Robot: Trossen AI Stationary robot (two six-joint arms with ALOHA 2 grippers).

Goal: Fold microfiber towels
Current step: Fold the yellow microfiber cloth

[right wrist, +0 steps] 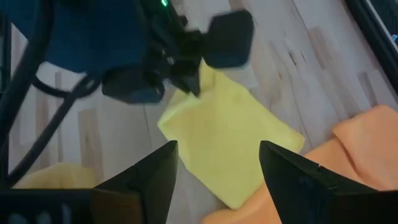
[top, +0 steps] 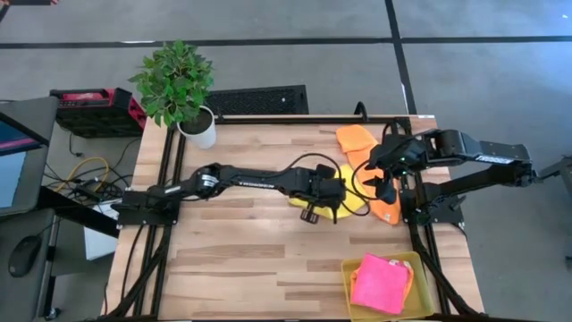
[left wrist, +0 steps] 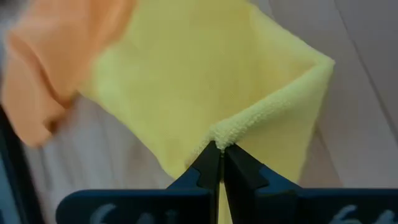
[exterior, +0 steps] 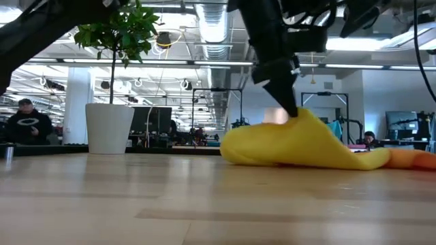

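The left gripper [left wrist: 217, 152] pinched the yellow towel [left wrist: 205, 81] mid-fold — orange towels [top: 371, 170] unfolded, right gripper [right wrist: 217, 165] spread, pink towel [top: 380, 282] in tray [top: 420, 300].

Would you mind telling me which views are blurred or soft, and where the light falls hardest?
Left wrist view: orange towel blurred, yellow towel weave sharp only at the shut left gripper. Right wrist view: right gripper fingers out of focus. Low view: bright ceiling lights silhouette the arm. High view: even, sharp.

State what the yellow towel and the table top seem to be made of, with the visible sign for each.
Yellow towel: soft napped cloth, probably microfiber; fuzzy looped edge, limp folds. Table top: wood, likely butcher-block; joined pale strips with grain, a slight sheen.
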